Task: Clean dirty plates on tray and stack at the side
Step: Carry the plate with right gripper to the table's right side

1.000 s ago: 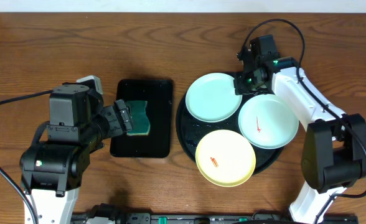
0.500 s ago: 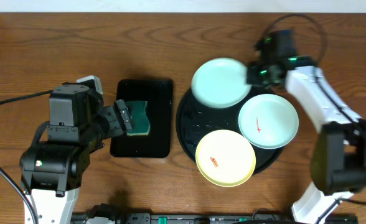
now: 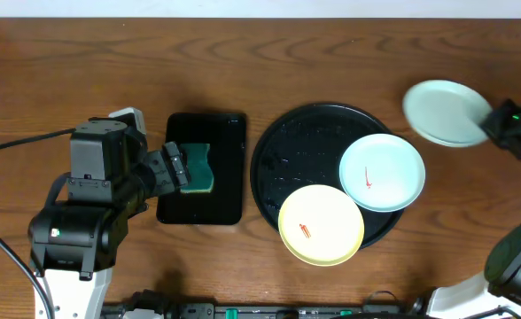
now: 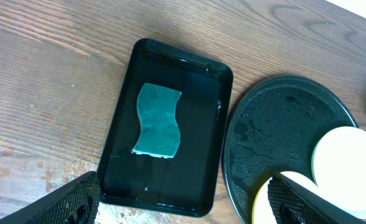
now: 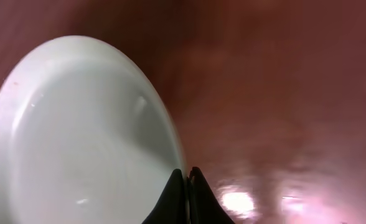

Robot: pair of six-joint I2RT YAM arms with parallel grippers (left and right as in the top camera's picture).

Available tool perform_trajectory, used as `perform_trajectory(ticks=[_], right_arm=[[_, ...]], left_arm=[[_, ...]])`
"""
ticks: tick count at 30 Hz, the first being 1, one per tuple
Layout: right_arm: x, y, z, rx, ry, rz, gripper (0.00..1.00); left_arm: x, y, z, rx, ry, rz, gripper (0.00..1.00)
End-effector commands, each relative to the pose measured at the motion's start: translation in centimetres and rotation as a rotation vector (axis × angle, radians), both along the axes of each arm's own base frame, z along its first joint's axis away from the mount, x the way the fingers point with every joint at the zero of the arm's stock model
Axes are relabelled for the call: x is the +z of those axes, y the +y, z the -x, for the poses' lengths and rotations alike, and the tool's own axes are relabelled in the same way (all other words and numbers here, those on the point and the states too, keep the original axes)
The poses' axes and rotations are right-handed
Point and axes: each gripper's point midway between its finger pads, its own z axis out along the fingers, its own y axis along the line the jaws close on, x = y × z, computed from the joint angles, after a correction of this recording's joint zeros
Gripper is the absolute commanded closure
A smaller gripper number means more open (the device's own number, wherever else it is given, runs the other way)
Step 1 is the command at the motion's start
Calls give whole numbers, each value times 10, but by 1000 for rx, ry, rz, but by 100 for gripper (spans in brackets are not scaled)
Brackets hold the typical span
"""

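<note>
Right pincer (image 3: 501, 124) clamped on rim of mint plate (image 3: 444, 112), a smooth, glossy plastic disc, off tray (image 3: 305, 142), to its right, over wood-grain table (image 3: 83, 62). Blue plate (image 3: 382, 172) and yellow plate (image 3: 321, 224), each red-smeared, lie on round, glossy black tray. Left pincer (image 4: 184, 186) spread wide above wavy-edged green sponge (image 4: 157, 121) in rectangular tray (image 4: 124, 143).

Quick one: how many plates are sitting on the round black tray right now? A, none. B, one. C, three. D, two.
D: only the pale blue plate and the pale yellow plate lie on the tray, while the mint-green plate is off to the side, gripped at its rim by the right pincer.
</note>
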Motion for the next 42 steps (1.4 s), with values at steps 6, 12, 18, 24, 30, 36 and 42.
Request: perform_trajectory(ticks=[6, 12, 18, 24, 30, 36, 42], right_arm=[[-15, -79, 74, -275, 174, 95, 99], [-30, -84, 104, -310, 285, 127, 99], [-68, -68, 122, -302, 337, 95, 99], [-72, -64, 124, -274, 340, 88, 96], [-52, -61, 111, -231, 244, 89, 75], [6, -14, 56, 54, -95, -4, 60], [45, 82, 29, 404, -234, -73, 53]], left_arm=[[5, 0, -1, -3, -12, -1, 13], [5, 0, 0, -3, -11, -1, 13], [5, 0, -1, -3, -12, -1, 13], [5, 0, -1, -3, -12, -1, 13], [5, 0, -1, -3, -12, -1, 13], [5, 0, -1, -3, -12, -1, 13], [5, 0, -1, -3, -11, -1, 13]])
